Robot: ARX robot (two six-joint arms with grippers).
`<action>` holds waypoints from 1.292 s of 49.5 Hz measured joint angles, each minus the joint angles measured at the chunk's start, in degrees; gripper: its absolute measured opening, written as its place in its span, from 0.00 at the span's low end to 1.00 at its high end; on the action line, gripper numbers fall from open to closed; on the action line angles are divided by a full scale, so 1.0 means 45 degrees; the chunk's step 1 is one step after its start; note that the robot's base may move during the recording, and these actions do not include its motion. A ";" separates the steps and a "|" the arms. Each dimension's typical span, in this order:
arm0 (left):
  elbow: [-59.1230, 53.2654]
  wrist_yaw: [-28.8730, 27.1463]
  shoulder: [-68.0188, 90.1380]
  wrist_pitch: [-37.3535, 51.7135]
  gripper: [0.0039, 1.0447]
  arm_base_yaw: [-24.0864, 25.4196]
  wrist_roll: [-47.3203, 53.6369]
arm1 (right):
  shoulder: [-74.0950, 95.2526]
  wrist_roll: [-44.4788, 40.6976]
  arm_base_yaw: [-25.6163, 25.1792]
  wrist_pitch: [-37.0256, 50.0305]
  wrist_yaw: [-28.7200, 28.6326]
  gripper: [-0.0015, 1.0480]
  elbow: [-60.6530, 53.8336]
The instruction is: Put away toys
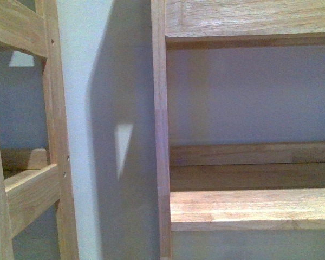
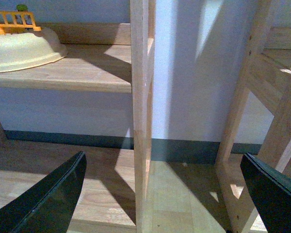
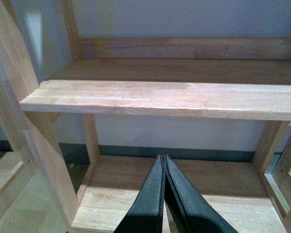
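The yellow-orange plush toy is out of view in every frame. My left gripper (image 2: 162, 162) is open and empty, its dark fingers (image 2: 53, 199) spread wide on either side of a wooden shelf upright (image 2: 141, 116). My right gripper (image 3: 164, 160) is shut with nothing between its fingers, in front of a bare wooden shelf board (image 3: 165, 99) and above a lower board (image 3: 136, 194). Neither arm shows in the front view.
The front view shows two wooden shelf units: a shelf board (image 1: 249, 208) at right and a frame (image 1: 35, 189) at left, with a pale wall (image 1: 97, 108) between. In the left wrist view a cream bowl (image 2: 22, 48) with an orange plastic piece (image 2: 12, 22) sits on a shelf.
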 joint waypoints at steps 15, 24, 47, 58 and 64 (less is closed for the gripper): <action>0.0000 0.0000 0.0000 0.0000 0.94 0.0000 0.0000 | -0.0646 0.0000 0.0000 0.0228 0.0005 0.03 -0.0884; 0.0000 0.0000 0.0000 0.0000 0.94 0.0000 0.0000 | -0.0899 0.0000 0.0000 0.0291 0.0005 0.03 -0.1151; 0.0000 0.0000 0.0000 0.0000 0.94 0.0000 0.0000 | -0.1535 0.0000 0.0000 0.0364 0.0010 0.03 -0.1753; 0.0000 0.0000 0.0000 0.0000 0.94 0.0000 0.0000 | -0.1545 -0.0019 0.0000 0.0364 0.0005 0.07 -0.1753; 0.0000 0.0000 0.0000 0.0000 0.94 0.0000 0.0000 | -0.1545 -0.0019 0.0000 0.0364 0.0010 0.24 -0.1753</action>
